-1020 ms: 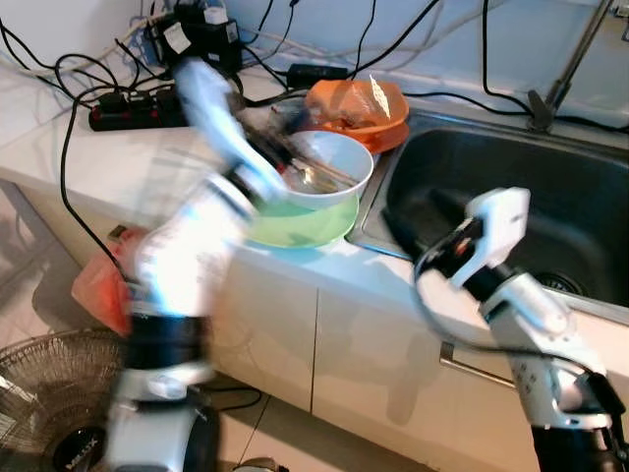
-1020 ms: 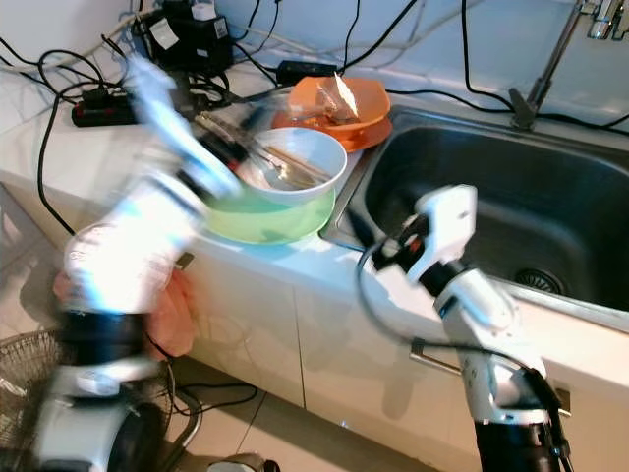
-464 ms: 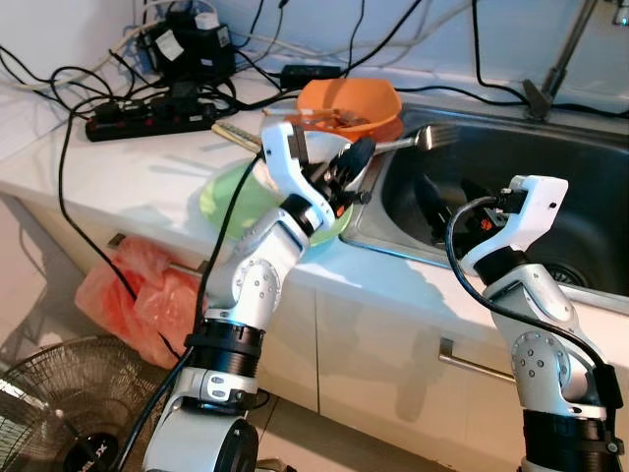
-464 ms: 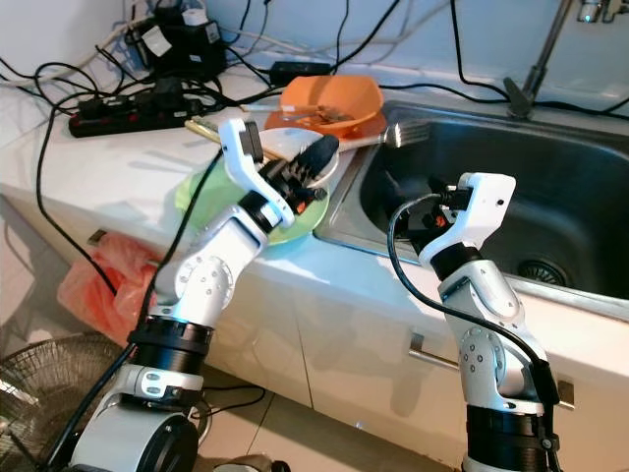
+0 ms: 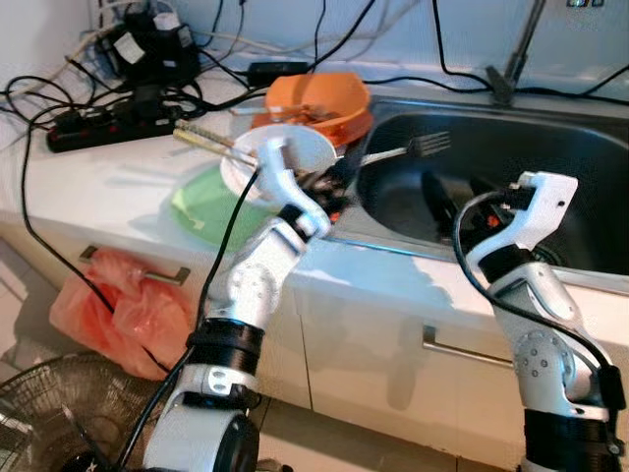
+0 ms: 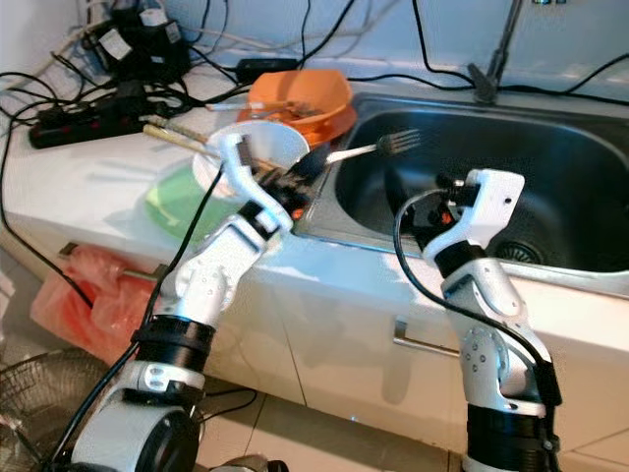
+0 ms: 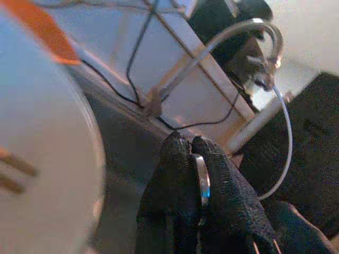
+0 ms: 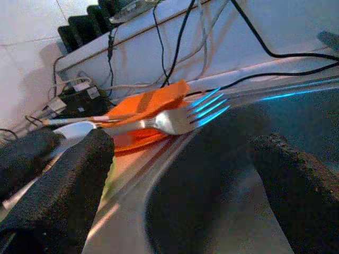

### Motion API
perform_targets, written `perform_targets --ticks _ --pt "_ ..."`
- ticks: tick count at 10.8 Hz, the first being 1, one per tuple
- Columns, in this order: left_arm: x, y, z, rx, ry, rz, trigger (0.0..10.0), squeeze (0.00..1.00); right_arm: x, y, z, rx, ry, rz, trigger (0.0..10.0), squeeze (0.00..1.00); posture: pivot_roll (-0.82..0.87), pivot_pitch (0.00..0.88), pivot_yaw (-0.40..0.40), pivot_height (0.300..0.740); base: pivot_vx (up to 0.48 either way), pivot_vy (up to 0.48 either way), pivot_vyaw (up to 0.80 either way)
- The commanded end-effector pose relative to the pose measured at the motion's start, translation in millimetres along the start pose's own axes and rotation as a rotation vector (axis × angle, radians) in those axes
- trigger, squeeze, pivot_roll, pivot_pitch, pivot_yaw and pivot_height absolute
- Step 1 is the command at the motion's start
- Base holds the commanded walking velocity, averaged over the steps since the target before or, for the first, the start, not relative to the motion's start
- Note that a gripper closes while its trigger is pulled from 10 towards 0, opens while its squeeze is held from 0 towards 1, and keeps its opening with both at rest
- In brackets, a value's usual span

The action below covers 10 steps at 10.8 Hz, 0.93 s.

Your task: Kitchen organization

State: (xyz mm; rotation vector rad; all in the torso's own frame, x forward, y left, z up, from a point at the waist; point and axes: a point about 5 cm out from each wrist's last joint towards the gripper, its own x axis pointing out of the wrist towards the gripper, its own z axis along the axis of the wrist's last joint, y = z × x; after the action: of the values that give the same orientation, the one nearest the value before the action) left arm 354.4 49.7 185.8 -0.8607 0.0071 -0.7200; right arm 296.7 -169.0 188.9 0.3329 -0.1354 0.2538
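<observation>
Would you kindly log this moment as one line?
left gripper: shut on fork over sink | right gripper: open, over sink

The white table [image 5: 108, 177] carries a flat green plate [image 5: 201, 208]; a round white bowl [image 5: 280, 157] sits on the plate's right part. Behind the bowl stands an orange plastic bowl [image 5: 319, 98]. The steel sink [image 5: 580, 167] lies right of these. A black power strip [image 5: 93, 123] with cables lies at the table's rear left. A metal fork [image 5: 408, 149] extends from the left pincer [image 5: 329, 192] over the sink's left edge.
</observation>
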Motion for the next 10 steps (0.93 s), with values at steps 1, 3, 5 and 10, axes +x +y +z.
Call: perform_targets --ticks 1,3,5,10 --pt "24.9 -32.3 -17 -0.121 0.009 -0.107 0.0 0.00 5.1 6.2 5 0.040 -0.014 0.016 10.0 0.00 0.04 0.048 0.089 0.740 0.000 0.000 0.00" --pt "27.8 -31.9 -22 -0.167 0.016 -0.104 0.0 0.00 10.6 10.7 3 0.118 -0.008 0.018 10.0 0.00 0.04 0.055 0.084 0.740 0.000 0.000 0.00" --pt "28.5 -34.0 -19 -0.161 0.007 -0.118 0.0 0.00 9.6 10.5 3 0.100 0.000 0.023 10.0 0.00 0.04 0.059 0.079 0.740 0.000 0.000 0.00" --pt "37.1 -35.3 14 -0.110 -0.074 -0.104 0.0 0.00 10.7 9.6 6 0.077 -0.009 0.026 10.0 0.00 0.05 0.054 0.077 0.740 0.000 0.000 0.00"
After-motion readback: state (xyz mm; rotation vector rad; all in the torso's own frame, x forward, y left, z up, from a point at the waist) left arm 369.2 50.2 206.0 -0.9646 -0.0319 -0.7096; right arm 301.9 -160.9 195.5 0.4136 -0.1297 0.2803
